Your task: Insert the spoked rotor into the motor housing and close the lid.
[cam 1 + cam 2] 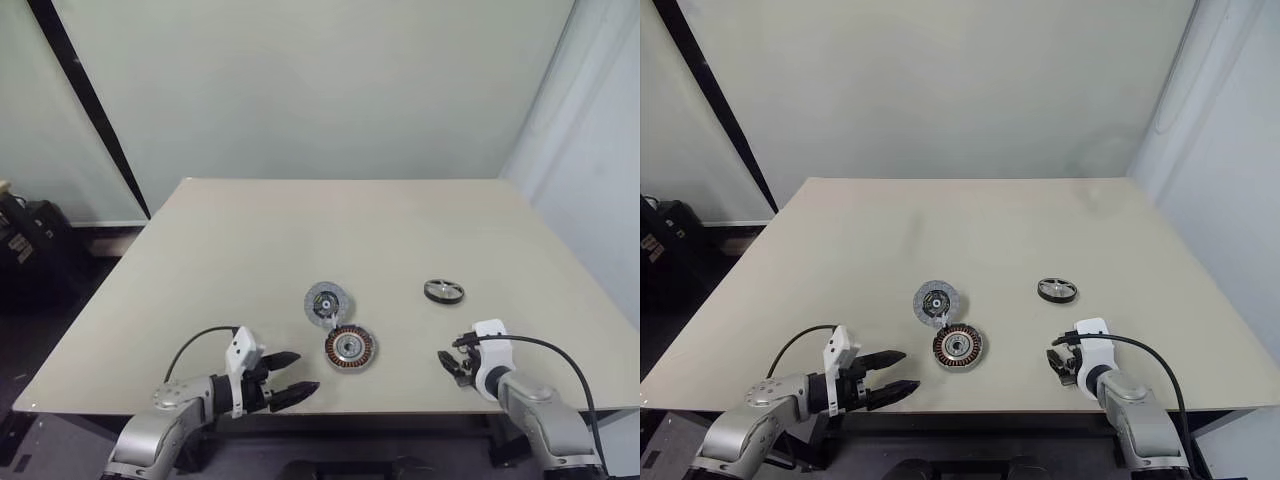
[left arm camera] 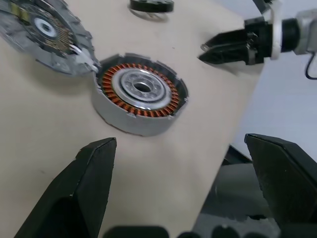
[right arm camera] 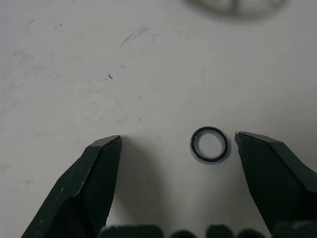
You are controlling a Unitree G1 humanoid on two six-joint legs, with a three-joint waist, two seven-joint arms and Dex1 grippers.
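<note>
Right wrist view shows the right end effector (image 3: 173, 148) spread wide and holding nothing, low over the surface (image 1: 250, 240) with a small dark ring (image 3: 210, 145) between its fingers, so it could grab that ring by mistake, since the spoked rotor (image 1: 443, 291) lies farther off, well apart from the motor housing (image 1: 349, 347). The left end effector (image 1: 290, 375) is also spread and empty just beside the housing, and could bump it or the lid (image 1: 328, 302) touching its far edge. The rotor is blurry and cut off in the right wrist view, and whether lid and housing are joined is hard to tell.
</note>
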